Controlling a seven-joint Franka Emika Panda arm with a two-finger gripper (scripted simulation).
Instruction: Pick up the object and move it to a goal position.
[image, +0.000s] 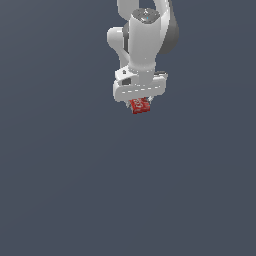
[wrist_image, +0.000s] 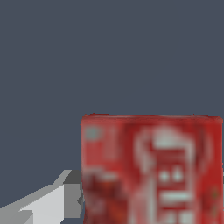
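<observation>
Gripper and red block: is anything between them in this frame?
Nothing. In the exterior view the red block sits directly under the gripper. In the wrist view one finger meets the block's side with no gap.

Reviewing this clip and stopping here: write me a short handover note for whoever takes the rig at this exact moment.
Gripper: shut on the red box, which sits right beneath the white hand in the exterior view. In the wrist view the red box fills the near field, with one finger against its side.
Done: the box looks grasped.
Unclear: whether it is off the surface; the plain grey background gives no shadow or contact cue.
Left: carry it to the goal. No goal marker shows in either view, so confirm the target first.
</observation>
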